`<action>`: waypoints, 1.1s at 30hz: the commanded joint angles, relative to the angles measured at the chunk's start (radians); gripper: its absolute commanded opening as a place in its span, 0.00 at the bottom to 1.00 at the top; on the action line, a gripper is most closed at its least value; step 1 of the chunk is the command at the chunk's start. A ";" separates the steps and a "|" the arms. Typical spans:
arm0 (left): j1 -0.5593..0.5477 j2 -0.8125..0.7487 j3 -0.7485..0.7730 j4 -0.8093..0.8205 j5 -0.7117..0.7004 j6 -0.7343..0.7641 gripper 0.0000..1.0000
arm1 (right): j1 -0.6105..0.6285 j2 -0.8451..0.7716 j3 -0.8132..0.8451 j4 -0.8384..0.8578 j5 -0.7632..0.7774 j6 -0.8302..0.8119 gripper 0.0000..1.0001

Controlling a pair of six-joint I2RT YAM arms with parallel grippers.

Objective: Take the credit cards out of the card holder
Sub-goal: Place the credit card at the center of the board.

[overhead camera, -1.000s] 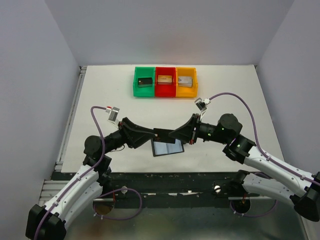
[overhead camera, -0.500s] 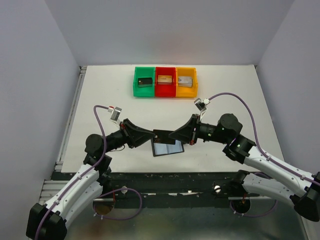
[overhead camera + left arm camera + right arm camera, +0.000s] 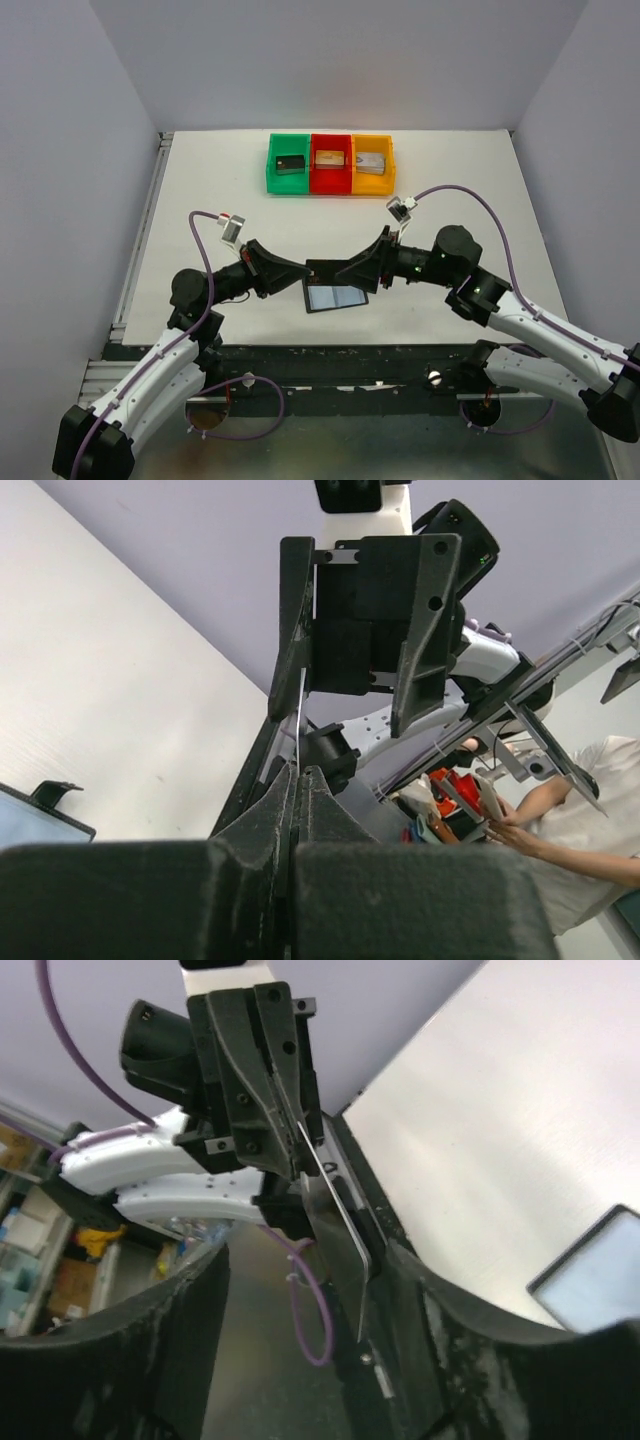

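Black card (image 3: 324,270): thin and flat; we see it held in the air, just at 12 o'clock of the holder.
Holder (image 3: 335,298): open on the table (image 3: 200,200), blue-grey face up.
Left gripper (image 3: 303,272): clamped on the card.
Right gripper (image 3: 347,270): jaws apart, flanking the card.

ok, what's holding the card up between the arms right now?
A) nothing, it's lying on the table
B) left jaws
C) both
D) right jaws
B: in the right wrist view the left jaws are pinched shut on the card, while the right jaws stand open on either side of it.
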 commanded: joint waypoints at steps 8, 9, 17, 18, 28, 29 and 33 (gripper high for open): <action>0.215 0.061 0.175 -0.695 -0.259 0.222 0.00 | -0.017 -0.196 0.095 -0.594 0.335 -0.140 1.00; 0.258 0.106 0.202 -0.738 -0.273 0.235 0.00 | -0.018 -0.213 0.086 -0.616 0.352 -0.145 1.00; 0.671 0.557 0.419 -0.832 -0.080 0.373 0.00 | -0.018 -0.217 0.020 -0.645 0.315 -0.177 1.00; 0.688 0.606 0.464 -0.844 -0.046 0.401 0.00 | -0.017 -0.216 0.013 -0.638 0.306 -0.179 1.00; 0.707 0.977 0.810 -1.030 -0.009 0.622 0.00 | -0.018 -0.145 -0.011 -0.585 0.223 -0.219 1.00; 0.710 1.003 0.843 -1.057 -0.015 0.657 0.00 | -0.017 -0.141 -0.013 -0.590 0.221 -0.223 1.00; 0.719 1.082 0.911 -1.128 -0.027 0.754 0.00 | -0.018 -0.153 -0.036 -0.596 0.240 -0.239 1.00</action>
